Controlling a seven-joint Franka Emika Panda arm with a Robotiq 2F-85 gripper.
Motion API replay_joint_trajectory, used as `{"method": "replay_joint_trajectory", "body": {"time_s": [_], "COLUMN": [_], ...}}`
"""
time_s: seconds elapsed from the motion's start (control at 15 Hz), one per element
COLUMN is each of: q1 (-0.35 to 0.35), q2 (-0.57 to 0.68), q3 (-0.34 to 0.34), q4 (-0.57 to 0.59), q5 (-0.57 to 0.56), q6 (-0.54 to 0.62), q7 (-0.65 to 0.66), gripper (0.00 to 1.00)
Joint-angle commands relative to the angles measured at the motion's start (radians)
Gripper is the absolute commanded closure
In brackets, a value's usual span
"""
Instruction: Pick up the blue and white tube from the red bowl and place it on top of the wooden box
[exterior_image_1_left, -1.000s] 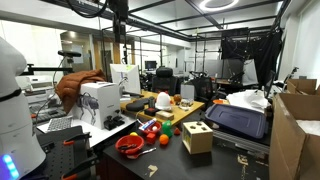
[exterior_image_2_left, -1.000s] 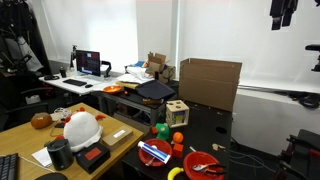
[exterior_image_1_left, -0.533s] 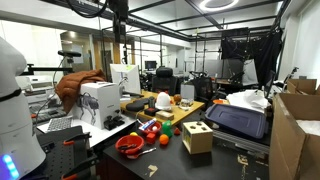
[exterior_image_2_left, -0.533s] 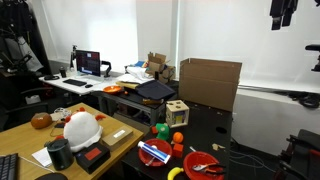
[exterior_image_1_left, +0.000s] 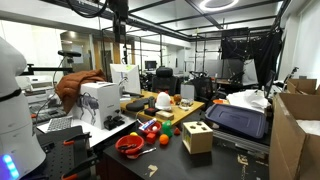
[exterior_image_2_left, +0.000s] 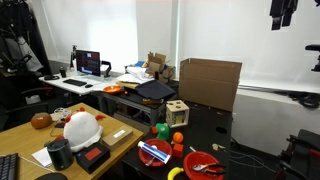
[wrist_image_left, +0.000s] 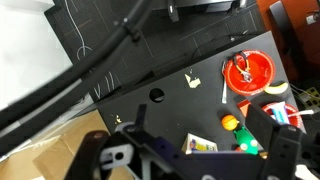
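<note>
The blue and white tube (exterior_image_2_left: 152, 151) lies in a red bowl (exterior_image_2_left: 143, 157) near the table's front. In the wrist view this bowl (wrist_image_left: 287, 114) shows at the right edge, half hidden by a finger. The wooden box (exterior_image_2_left: 177, 112) stands further back, upright, and also shows in an exterior view (exterior_image_1_left: 197, 136) and in the wrist view (wrist_image_left: 200, 145). My gripper (exterior_image_2_left: 281, 18) hangs high above the table, far from the bowl and box. In the wrist view its fingers (wrist_image_left: 200, 118) are spread apart with nothing between them.
Another red bowl (exterior_image_2_left: 204, 165) holding red-handled pliers sits beside the tube's bowl. An orange ball (exterior_image_2_left: 179, 137) and a green toy (exterior_image_2_left: 160, 129) lie near the box. A large cardboard box (exterior_image_2_left: 209, 82) and a black case (exterior_image_2_left: 155, 90) stand behind.
</note>
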Motion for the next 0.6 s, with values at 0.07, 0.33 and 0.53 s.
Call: {"method": "replay_joint_trajectory", "body": {"time_s": [0.07, 0.33, 0.53], "q1": [0.016, 0.016, 0.018], "q2": [0.001, 0.001, 0.031], "q3": [-0.012, -0.012, -0.001], "q4": [0.002, 0.002, 0.006], "q5": [-0.006, -0.006, -0.008], "q6": [-0.003, -0.003, 0.007], "q7": [0.007, 0.007, 0.023], "gripper": [0.0, 0.0, 0.0]}}
